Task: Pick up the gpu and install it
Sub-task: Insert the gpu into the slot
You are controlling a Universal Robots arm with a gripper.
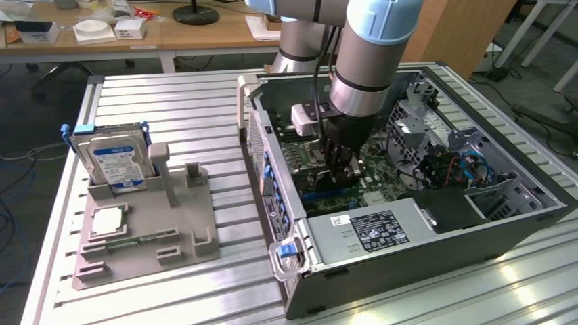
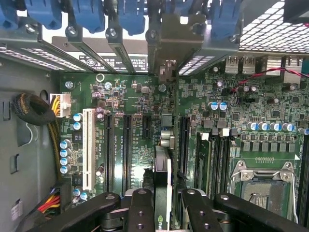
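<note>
One tool (image 2: pixel 161 212) pinches one gpu (image 2: pixel 162 169) edge-on over the green board (image 2: pixel 130 96), between two black slots, with tight room beside them inside the open computer case (image 1: pixel 532 210) on the counter (image 1: pixel 181 101).

You'll find the gpu (image 2: pixel 162 186) standing on edge in the wrist view, a thin dark card seen almost end-on, running from 6 o'clock up toward the centre of the green board. Its pale metal end strip (image 2: pixel 166 67) points to 12 o'clock, up at the row of rear slot openings. The card sits upright over the board, between two long black slots (whether it is fully seated you can't tell). In the exterior view you see only a dark sliver of it (image 1: pixel 336 177), low inside the open case, just at centre
</note>
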